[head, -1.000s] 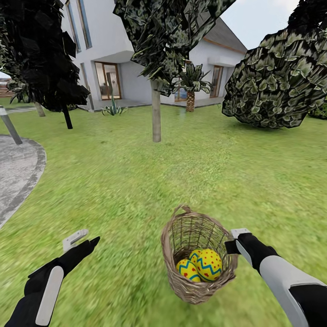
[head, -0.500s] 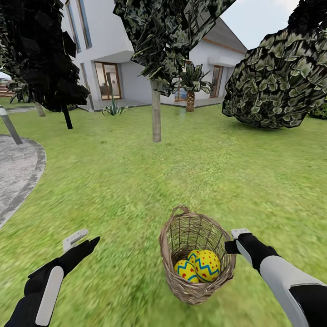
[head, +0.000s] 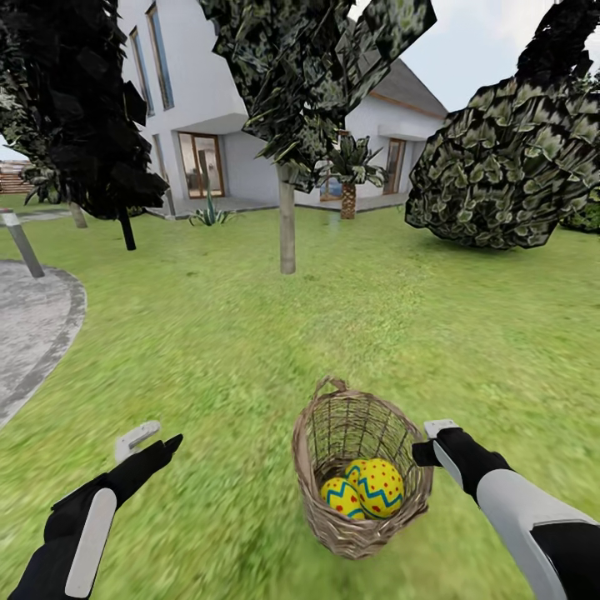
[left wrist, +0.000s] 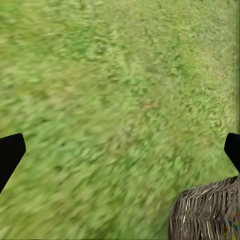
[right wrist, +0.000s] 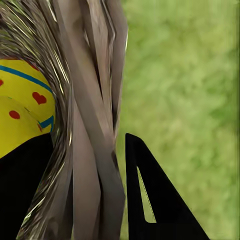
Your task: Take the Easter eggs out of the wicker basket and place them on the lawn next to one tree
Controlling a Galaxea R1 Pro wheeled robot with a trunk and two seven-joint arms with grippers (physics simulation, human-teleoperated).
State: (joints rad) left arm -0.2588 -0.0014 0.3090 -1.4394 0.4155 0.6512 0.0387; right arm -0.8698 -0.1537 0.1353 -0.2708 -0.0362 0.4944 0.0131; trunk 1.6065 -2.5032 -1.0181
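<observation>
The brown wicker basket (head: 310,492) is low in the head view, just right of centre, over the lawn (head: 250,350). Yellow Easter eggs (head: 381,487) with blue zigzags and red dots lie in its bottom: two plainly, and the edge of a third behind them. My right gripper (head: 423,454) is shut on the basket's right rim. In the right wrist view its dark fingers (right wrist: 155,200) straddle the woven rim (right wrist: 95,125), with an egg (right wrist: 22,95) inside. My left gripper (head: 154,440) hangs open over grass, left of the basket (left wrist: 207,212). A pale-trunked tree (head: 287,225) stands ahead.
A grey paved patio (head: 33,317) curves in at the left with a post (head: 22,244) on it. A near-black tree (head: 125,225) stands at far left and a big leafy bush (head: 500,183) at right. The white house (head: 208,108) is behind.
The whole picture has shifted: the tree, house and patio sit a little lower and look nearer, so the camera moved. The basket and both arms hold the same places in view.
</observation>
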